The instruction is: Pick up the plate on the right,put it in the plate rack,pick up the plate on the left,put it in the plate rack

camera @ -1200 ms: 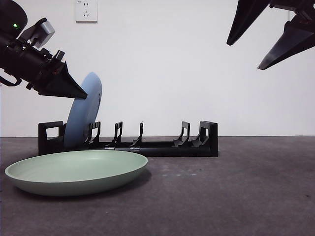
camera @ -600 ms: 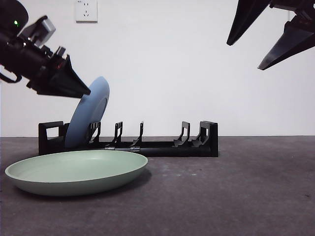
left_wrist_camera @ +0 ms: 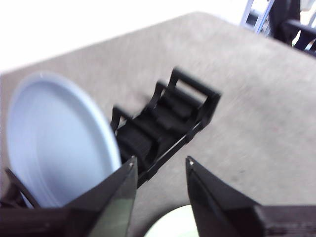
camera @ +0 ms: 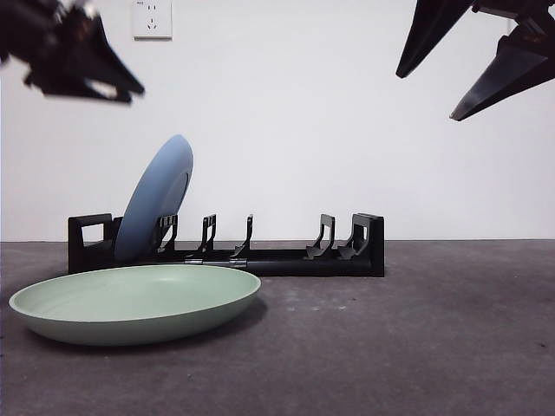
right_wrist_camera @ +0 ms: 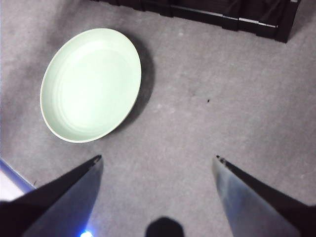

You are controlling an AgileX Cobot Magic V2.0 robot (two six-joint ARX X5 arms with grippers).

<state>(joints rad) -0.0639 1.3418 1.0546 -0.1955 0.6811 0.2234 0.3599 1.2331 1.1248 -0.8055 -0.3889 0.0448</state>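
Front view is read from its left edge: a blurred black gripper (camera: pixel 130 89) is seen high at about ten o'clock, clear of everything below it. By the left wrist view this is matched as the left gripper (left_wrist_camera: pixel 159 165), whose jaws are held slightly apart with nothing between them.

Below it, a blue plate (camera: pixel 156 198) is seated in the plate rack (camera: pixel 260 256), in the slot at the rack's left end. The plate is tilted, its upper rim leaning toward one o'clock, and its lower edge is hidden behind the end block and first divider. The remaining dividers along the rack are seen to hold nothing. The rack itself is set on the grey table (camera: pixel 416 338), close to the white wall.

At seven o'clock, in front of the rack's left half, a pale green plate (camera: pixel 134 303) is laid flat on the table, apart from the rack.

At one o'clock, the right gripper (camera: pixel 425 95) is hung high, with its jaws spread wide and empty. In the right wrist view the green plate is seen well ahead of those jaws at eleven o'clock.
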